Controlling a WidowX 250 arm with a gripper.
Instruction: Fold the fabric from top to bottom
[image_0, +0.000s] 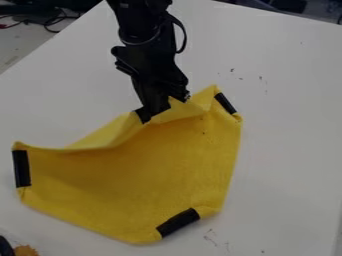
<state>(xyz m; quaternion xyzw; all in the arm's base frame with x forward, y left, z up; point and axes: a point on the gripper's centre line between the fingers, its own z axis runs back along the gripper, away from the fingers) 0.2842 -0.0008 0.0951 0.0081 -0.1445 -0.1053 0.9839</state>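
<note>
Arm pose: the black robot arm (150, 55) is coming in at the top edge, left of centre, and is hanging down at a slight slant, its lower end lying a little farther right than its upper part. A thin black cable (184, 37) is looping out along its right side. The black two-finger pincer (168, 103) is pointing down at the far edge of the cloth, tips touching it. State: closing narrow on a pinch of that edge.

Specimen: the yellow fabric piece with black edge strips (160, 165) is lying on the white counter (287, 125), its far edge rising to the pincer and its near part resting on the surface. The raised edge is sagging between the grip and the left corner; right of the grip it is standing in a crumpled peak. Black strips are marking the left side, the near right edge and the upper right corner, with another dark patch sitting just beside the tips.

Also noted: a fuzzy orange-brown item (25, 250) is sitting at the lower left corner.
</note>
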